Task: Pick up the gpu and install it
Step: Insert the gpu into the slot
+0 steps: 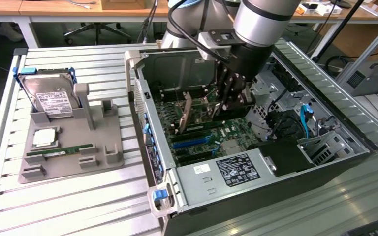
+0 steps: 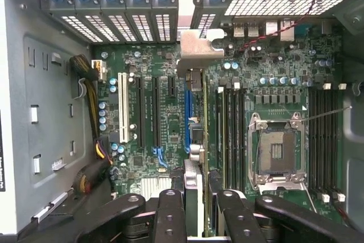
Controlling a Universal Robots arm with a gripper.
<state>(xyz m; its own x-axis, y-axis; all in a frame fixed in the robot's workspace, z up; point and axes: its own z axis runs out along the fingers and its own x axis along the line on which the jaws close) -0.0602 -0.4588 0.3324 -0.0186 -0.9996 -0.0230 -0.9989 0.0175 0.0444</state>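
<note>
Holding gpu (image 1: 187, 114) edge-on, gripper (image 1: 230, 104) inside computer case (image 1: 346, 162), hard drive (image 1: 52, 102) on tray (image 1: 57, 169) beside.

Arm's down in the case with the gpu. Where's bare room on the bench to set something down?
Bare slats lie in front of the grey parts holder, and more behind the hard drive. It is crowded inside the case, where the gripper holds the gpu over the slots.

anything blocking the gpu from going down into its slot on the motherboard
Nothing visible does. The gripper holds the gpu edge-on above the motherboard, its bracket near the rear slot openings; the slots beneath look bare.
</note>
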